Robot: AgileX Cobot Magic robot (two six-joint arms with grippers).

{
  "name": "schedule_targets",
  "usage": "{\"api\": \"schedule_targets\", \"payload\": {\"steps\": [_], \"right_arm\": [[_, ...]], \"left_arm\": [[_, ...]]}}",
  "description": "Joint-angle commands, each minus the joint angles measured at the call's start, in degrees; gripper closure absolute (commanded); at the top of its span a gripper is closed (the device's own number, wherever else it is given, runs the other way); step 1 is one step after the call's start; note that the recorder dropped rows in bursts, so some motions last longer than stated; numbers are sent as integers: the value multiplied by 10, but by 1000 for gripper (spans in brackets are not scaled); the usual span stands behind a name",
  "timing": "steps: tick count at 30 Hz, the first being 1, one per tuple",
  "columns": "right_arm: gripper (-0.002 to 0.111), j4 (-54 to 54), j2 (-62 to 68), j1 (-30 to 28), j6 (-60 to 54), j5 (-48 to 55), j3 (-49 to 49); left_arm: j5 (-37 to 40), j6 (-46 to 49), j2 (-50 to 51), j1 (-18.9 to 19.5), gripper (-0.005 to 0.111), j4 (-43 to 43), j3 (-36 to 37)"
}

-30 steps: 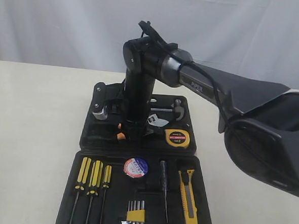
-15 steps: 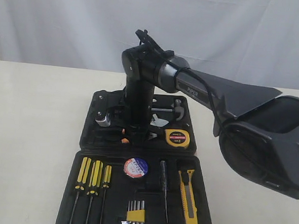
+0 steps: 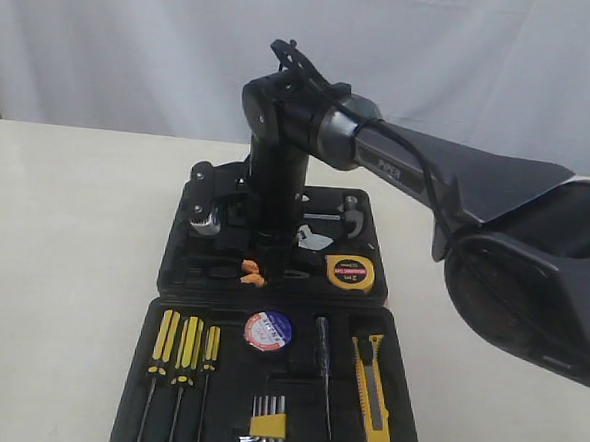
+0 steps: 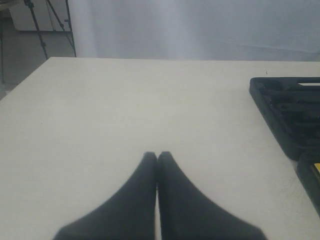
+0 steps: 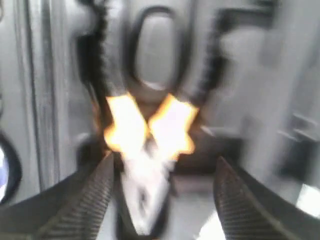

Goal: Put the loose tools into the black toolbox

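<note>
The black toolbox (image 3: 172, 266) lies open on the table. My right gripper (image 3: 264, 257) hangs over its far half, open. In the blurred right wrist view the gripper (image 5: 165, 161) has its ribbed fingers (image 5: 95, 190) spread wide on either side of the pliers (image 5: 150, 131), which lie in a recess. The pliers' orange handles (image 3: 251, 270) show below the wrist. The yellow tape measure (image 3: 350, 272) sits in the far half. The tape roll (image 3: 268, 331) and the utility knife (image 3: 371, 391) rest in the near half. My left gripper (image 4: 157, 156) is shut and empty above bare table.
Three yellow-black screwdrivers (image 3: 182, 349), a hex key set (image 3: 268, 423) and a thin dark tester (image 3: 322, 378) lie in the near half. A hammer head (image 3: 353, 217) and a wrench (image 3: 312, 239) sit in the far half. The toolbox edge (image 4: 280, 107) shows beside my left gripper.
The right arm swayed slightly over the far half and has come up a little. More of the pliers' orange handles shows under the wrist now.
</note>
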Motion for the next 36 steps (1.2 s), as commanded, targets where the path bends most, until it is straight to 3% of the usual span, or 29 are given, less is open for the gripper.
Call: {"api": "schedule_targets", "payload": {"steps": [1, 2, 4, 15, 21, 25, 27, 31, 36], "right_arm": [[53, -7, -28, 0, 5, 2, -1], [66, -7, -29, 0, 18, 2, -1], [108, -1, -30, 0, 38, 2, -1], [108, 99, -143, -29, 126, 2, 15], [108, 95, -272, -54, 173, 2, 154], [108, 91, -421, -63, 204, 2, 308], [108, 68, -488, -46, 229, 2, 377], [108, -43, -603, 61, 294, 2, 508], [108, 24, -627, 92, 356, 2, 580]], "left_arm": [[-3, -3, -1, -3, 107, 0, 1], [-3, -3, -1, -3, 107, 0, 1], [-3, -3, -1, -3, 107, 0, 1], [-3, -3, -1, -3, 107, 0, 1], [-3, -3, -1, -3, 107, 0, 1], [-3, -3, -1, -3, 107, 0, 1], [-3, -3, -1, -3, 107, 0, 1], [-3, -3, -1, -3, 107, 0, 1], [-3, -3, -1, -3, 107, 0, 1]]}}
